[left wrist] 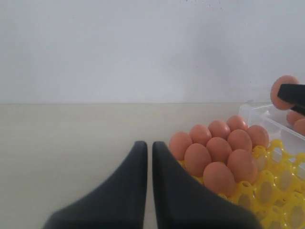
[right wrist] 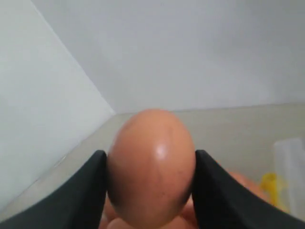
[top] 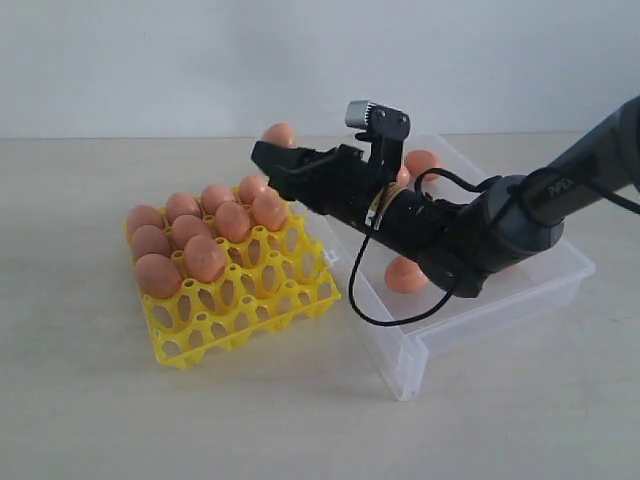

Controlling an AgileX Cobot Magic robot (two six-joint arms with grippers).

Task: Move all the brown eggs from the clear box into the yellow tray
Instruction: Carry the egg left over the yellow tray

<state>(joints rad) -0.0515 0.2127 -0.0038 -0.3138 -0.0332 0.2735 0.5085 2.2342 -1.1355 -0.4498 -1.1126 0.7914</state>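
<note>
My right gripper (top: 274, 146) is shut on a brown egg (right wrist: 151, 164), which it holds in the air above the far edge of the yellow tray (top: 250, 310). That same held egg (top: 280, 133) shows in the left wrist view as well (left wrist: 282, 90). Several brown eggs (top: 190, 235) fill the tray's far-left cells; the near cells are bare. Three more eggs (top: 405, 275) show in the clear box (top: 420, 350), partly hidden by the right arm. My left gripper (left wrist: 147, 145) is shut with nothing in it, well above the table beside the tray (left wrist: 276, 191).
The clear box stands right of the tray, almost touching it. A pale wall runs behind the table. The right arm and its black cable (top: 375, 315) hang over the box.
</note>
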